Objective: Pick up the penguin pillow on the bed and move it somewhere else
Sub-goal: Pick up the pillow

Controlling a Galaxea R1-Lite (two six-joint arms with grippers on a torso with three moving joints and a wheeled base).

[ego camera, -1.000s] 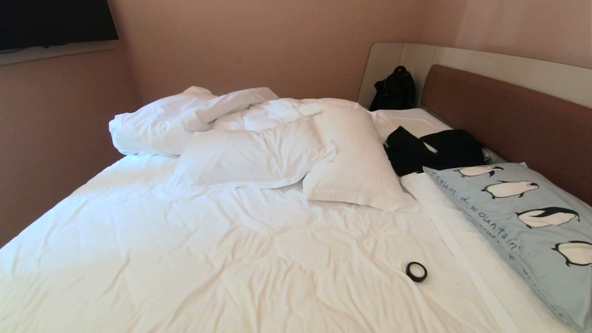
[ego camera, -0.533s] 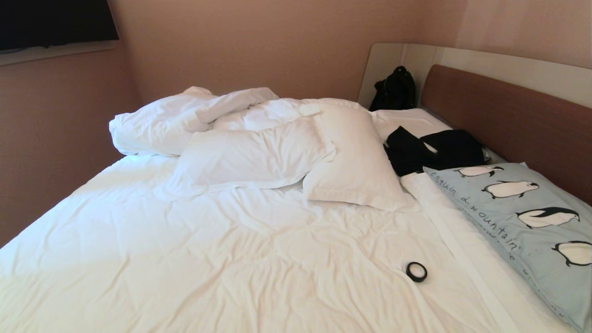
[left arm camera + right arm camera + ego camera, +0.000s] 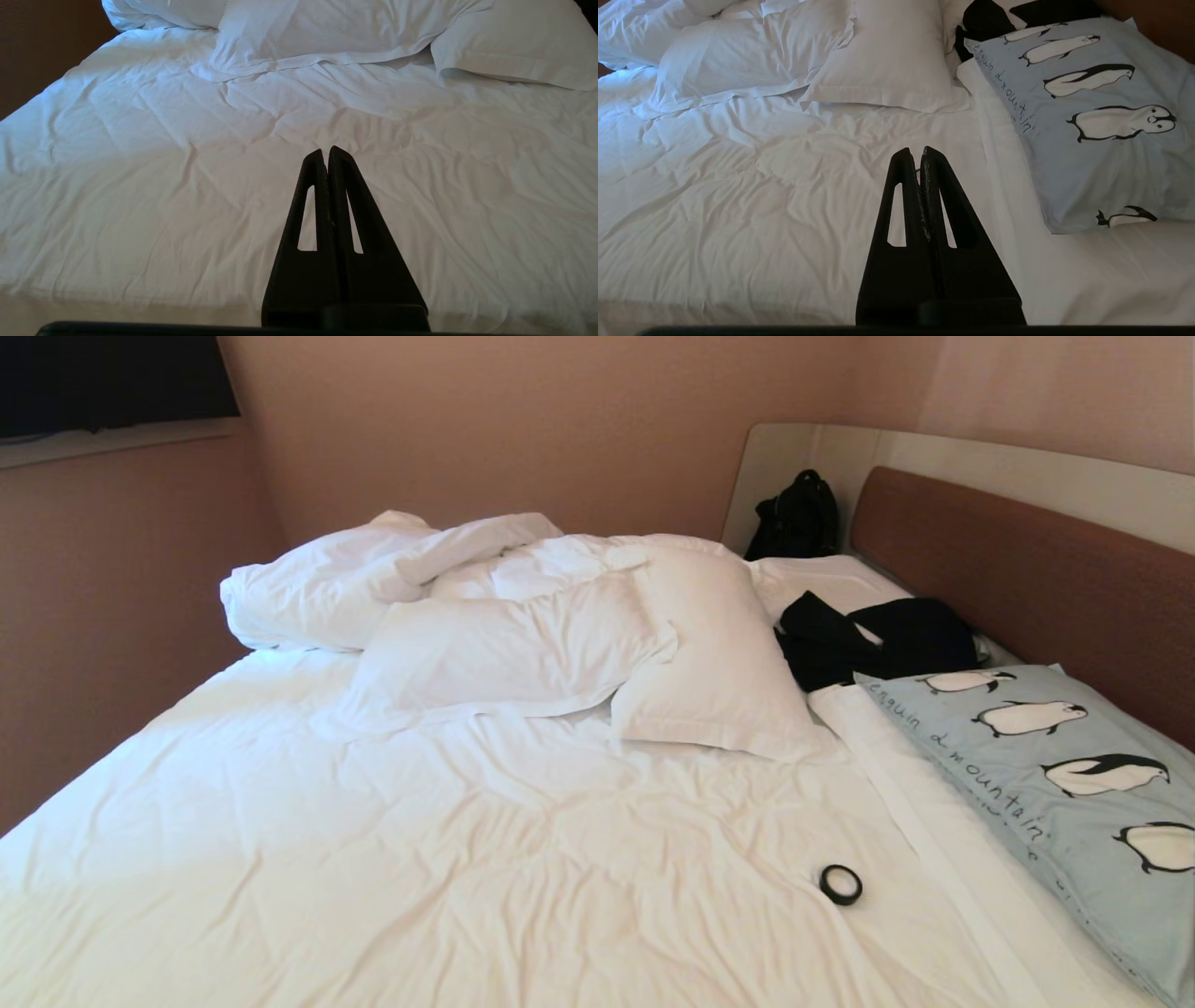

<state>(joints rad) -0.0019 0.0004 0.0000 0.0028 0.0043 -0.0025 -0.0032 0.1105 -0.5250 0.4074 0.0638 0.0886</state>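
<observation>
The bed (image 3: 448, 859) fills most of the head view, covered with a rumpled white duvet. The penguin pillow (image 3: 1064, 784) lies flat at the right side of the bed, along the brown headboard (image 3: 1027, 579), with its printed face up and its row of penguins running beside the headboard. A folded white strip of bedding runs along the pillow's inner edge.

Just beyond the pillow's far end lies a heap of black clothing (image 3: 878, 639), touching or nearly touching the pillow's corner. Two white pillows (image 3: 597, 653) and a bunched duvet roll sit toward the far side of the bed. A black bag (image 3: 796, 518) stands in the far corner against the pale surround. A small black ring (image 3: 840, 884) rests on the duvet, near the pillow's inner edge but apart from it.

Neither arm appears in the head view. The left gripper (image 3: 327, 151) hangs above open duvet with its fingers pressed together, holding nothing. The right gripper (image 3: 915, 153) is likewise closed and empty, above the duvet, with the penguin pillow near but not touched.
</observation>
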